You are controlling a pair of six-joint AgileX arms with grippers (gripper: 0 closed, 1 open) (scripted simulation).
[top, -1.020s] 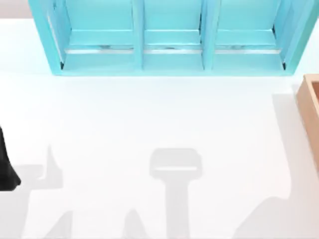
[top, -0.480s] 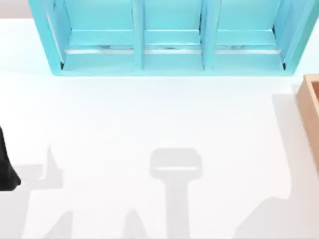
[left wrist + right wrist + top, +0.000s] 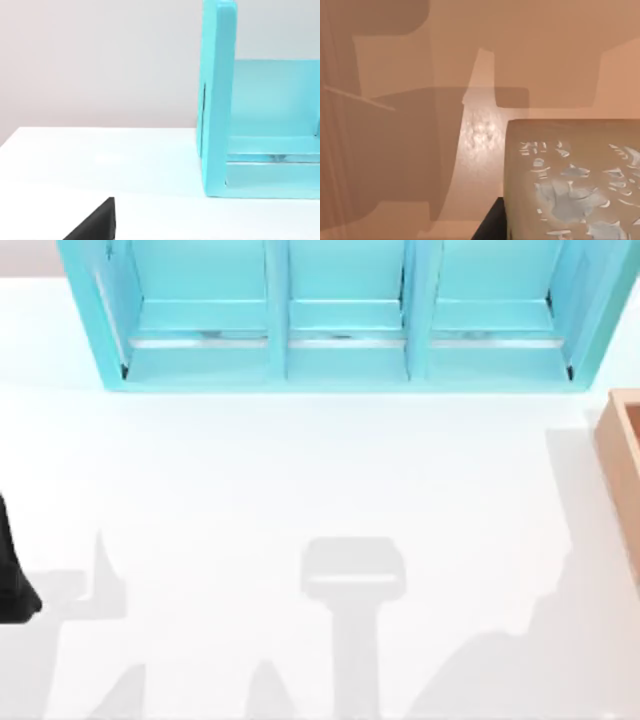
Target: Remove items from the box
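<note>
One corner of the box (image 3: pixel 622 455) shows at the table's (image 3: pixel 300 470) right edge, just below and right of the shelf (image 3: pixel 340 315) at the back. The right wrist view looks down inside that box (image 3: pixel 470 50), close on the block (image 3: pixel 570 175) (tan, with pale flecks on its face) held between the right fingers above the box floor. The left arm (image 3: pixel 12 570) sits parked far left of the box, below the shelf's left end; its fingers' state cannot be told.
</note>
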